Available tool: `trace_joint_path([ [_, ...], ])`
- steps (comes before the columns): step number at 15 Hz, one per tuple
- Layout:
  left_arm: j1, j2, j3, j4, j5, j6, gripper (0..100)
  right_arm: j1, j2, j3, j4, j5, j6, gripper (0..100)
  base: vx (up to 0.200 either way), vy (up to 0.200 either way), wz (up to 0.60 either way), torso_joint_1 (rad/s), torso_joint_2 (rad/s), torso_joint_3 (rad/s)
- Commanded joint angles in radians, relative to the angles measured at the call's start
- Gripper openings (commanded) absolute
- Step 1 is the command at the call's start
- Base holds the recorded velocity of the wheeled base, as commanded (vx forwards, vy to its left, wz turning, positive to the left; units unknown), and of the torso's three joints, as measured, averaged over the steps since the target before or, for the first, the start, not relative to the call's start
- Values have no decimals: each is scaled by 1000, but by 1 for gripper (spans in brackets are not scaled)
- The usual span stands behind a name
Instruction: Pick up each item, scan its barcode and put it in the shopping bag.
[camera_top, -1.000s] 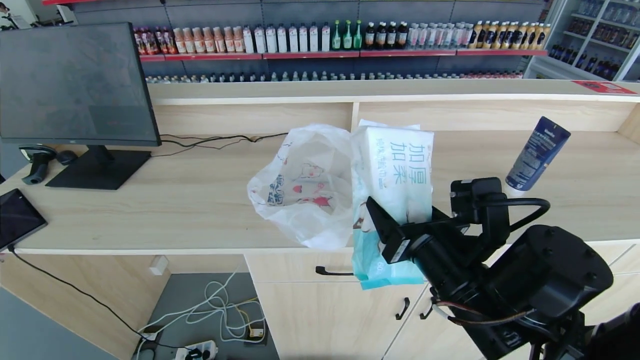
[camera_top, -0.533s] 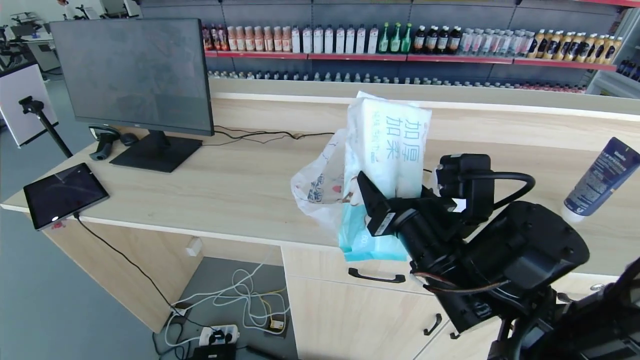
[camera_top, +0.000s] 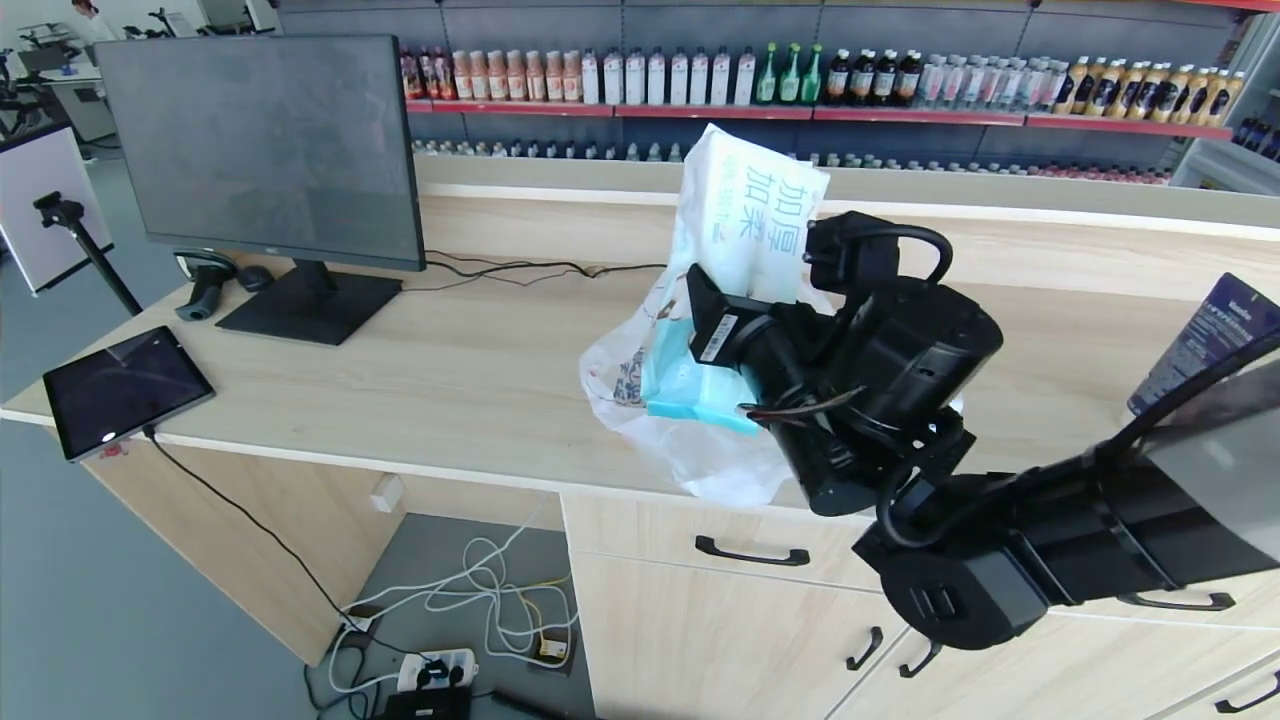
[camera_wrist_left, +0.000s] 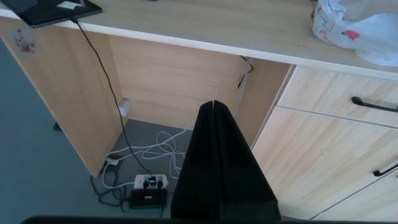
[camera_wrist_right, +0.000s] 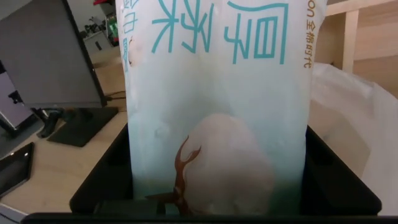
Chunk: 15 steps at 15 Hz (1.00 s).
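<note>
A white and teal tissue pack (camera_top: 745, 235) is held upright over the white printed shopping bag (camera_top: 640, 380) on the wooden counter (camera_top: 450, 370). My right gripper (camera_top: 730, 330) is shut on the tissue pack (camera_wrist_right: 217, 124), whose lower teal end sits at the bag's mouth. A dark blue tube (camera_top: 1205, 340) stands tilted on the counter at the far right. The barcode scanner (camera_top: 205, 285) rests beside the monitor's foot at the left. My left gripper (camera_wrist_left: 214, 109) is held above counter height in front of the cabinet, fingers pressed together with nothing between them.
A large monitor (camera_top: 265, 145) stands at the counter's back left and a tablet (camera_top: 125, 385) lies on the near left corner. Cables and a power strip (camera_top: 440, 665) lie on the floor under the counter. Drawers with black handles (camera_top: 750, 550) front the cabinet.
My right arm has lifted and carried the tissue pack up and back over the bag. The head camera swung between the earliest frame and the later ones.
</note>
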Motion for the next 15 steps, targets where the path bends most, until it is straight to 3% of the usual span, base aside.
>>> trace_joint_path([
  [1, 0, 0, 0, 0, 0, -2, 0, -55, 117, -92, 4, 0, 30, 0, 0, 0, 0, 0, 0, 0],
  [3, 0, 0, 0, 0, 0, -2, 0, -109, 165, -130, 27, 0, 50, 0, 0, 0, 0, 0, 0, 0],
  [8, 0, 0, 0, 0, 0, -2, 0, -169, 200, -291, 250, -1, 81, 0, 0, 0, 0, 0, 0, 0],
  [15, 0, 0, 0, 0, 0, 0, 0, -160, 223, -243, 285, 2, 81, 0, 0, 0, 0, 0, 0, 0],
])
